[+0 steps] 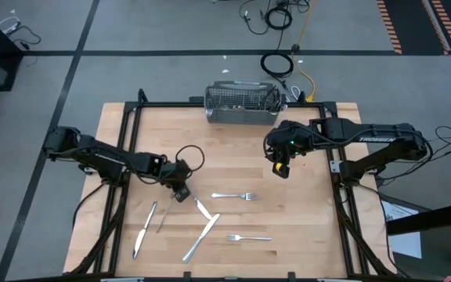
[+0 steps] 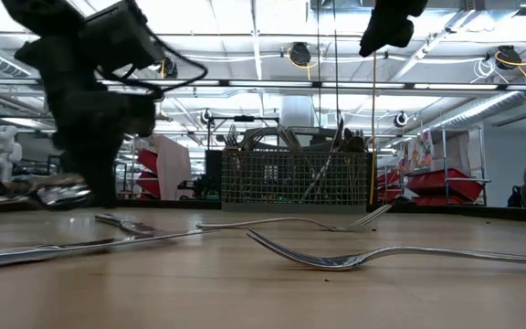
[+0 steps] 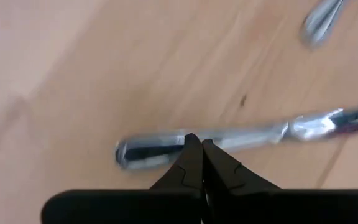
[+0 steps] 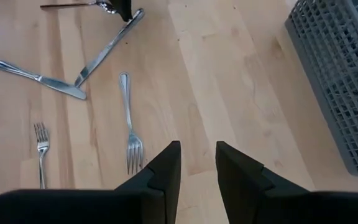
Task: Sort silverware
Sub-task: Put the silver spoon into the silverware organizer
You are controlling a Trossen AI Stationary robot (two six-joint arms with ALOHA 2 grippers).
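L claw (image 1: 181,193) is down on the tabletop (image 1: 312,219) w/ tips pressed together right at a knife (image 3: 229,138) lying crosswise to them; looks like it's pinching the handle near its rounded end, tho the tips meet w/ almost no gap, so the grip can't be confirmed. Other forks & knives lie loose nearby, e.g. a knife (image 1: 235,196) just beside, the knives nearer L arm than R. R claw (image 4: 196,163) hangs above the tabletop near the basket (image 1: 243,103), part-spread, holding nothing.
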